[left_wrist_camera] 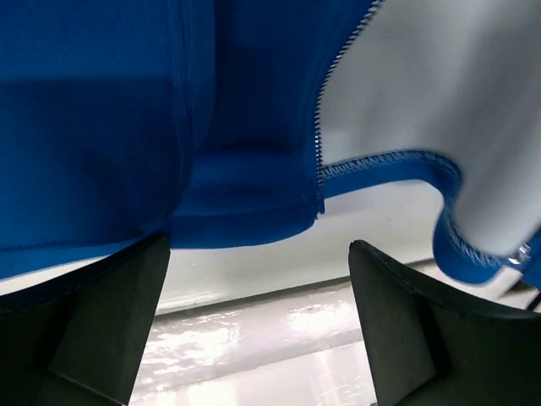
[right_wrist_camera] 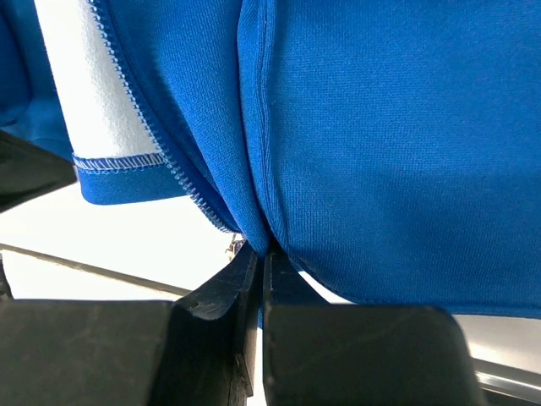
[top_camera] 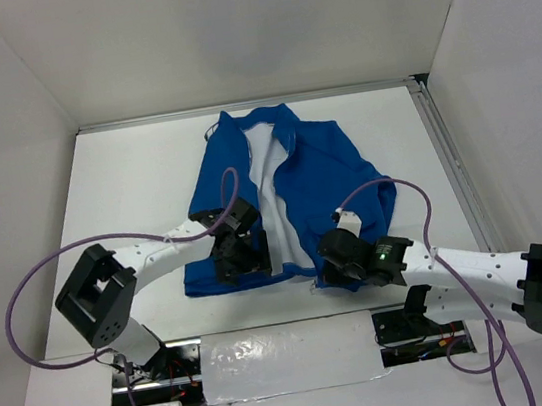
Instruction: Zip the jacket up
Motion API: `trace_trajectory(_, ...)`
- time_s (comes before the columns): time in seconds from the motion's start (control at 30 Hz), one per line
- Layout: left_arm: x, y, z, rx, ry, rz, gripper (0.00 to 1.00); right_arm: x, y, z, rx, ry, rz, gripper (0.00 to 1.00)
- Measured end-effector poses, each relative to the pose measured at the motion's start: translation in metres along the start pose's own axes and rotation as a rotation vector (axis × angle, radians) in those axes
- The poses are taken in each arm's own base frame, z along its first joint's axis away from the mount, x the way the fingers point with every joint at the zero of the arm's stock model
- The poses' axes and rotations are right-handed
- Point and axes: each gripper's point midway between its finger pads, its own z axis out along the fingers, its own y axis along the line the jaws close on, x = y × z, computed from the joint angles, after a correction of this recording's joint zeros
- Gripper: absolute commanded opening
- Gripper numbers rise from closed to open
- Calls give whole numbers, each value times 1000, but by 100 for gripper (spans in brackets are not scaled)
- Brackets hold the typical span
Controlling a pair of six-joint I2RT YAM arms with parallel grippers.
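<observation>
The blue jacket [top_camera: 319, 171] lies unzipped on the white table, its white lining [top_camera: 267, 188] showing between the two front panels. My left gripper [top_camera: 235, 265] hovers over the bottom hem of the left panel. In the left wrist view it [left_wrist_camera: 259, 250] is open, the hem [left_wrist_camera: 241, 224] just beyond its dark fingers [left_wrist_camera: 118, 321] and nothing between them. The zipper teeth [left_wrist_camera: 319, 144] run up the panel edge. My right gripper [top_camera: 323, 270] is at the right panel's bottom corner. In the right wrist view it [right_wrist_camera: 264, 252] is shut on a fold of the jacket [right_wrist_camera: 380, 127] beside the zipper teeth [right_wrist_camera: 173, 169].
The table's near edge, with a strip of glossy white tape [top_camera: 288, 357], lies close to both grippers. White walls enclose the table on three sides, and a metal rail [top_camera: 446, 153] runs along the right. Purple cables [top_camera: 30, 287] loop off both arms.
</observation>
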Motion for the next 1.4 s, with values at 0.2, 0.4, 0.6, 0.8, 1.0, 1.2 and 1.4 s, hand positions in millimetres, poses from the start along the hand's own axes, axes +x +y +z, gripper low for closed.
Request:
trace_trajectory(0.2,7,-3,10,-91,27,-51,91,1,-4,1,-2,5,0,0)
trace_trajectory(0.4,6,2,15,-144,36,-130,83,4,-6,3,1,12,1,0)
trace_trajectory(0.6,-4,5,17,-141,24,-170,79,4,-7,3,-2,13,1,0)
trace_trajectory(0.8,-9,3,26,-130,25,-174,67,6,-9,4,1,15,2,0)
trace_trajectory(1.0,-8,1,28,-122,35,-175,48,6,-9,4,1,15,10,0)
trace_trajectory(1.2,-9,0,26,-111,23,-176,11,8,-14,8,17,20,23,0)
trace_trajectory(1.4,-16,-7,2,-58,-33,-159,7,5,-14,10,14,20,32,0)
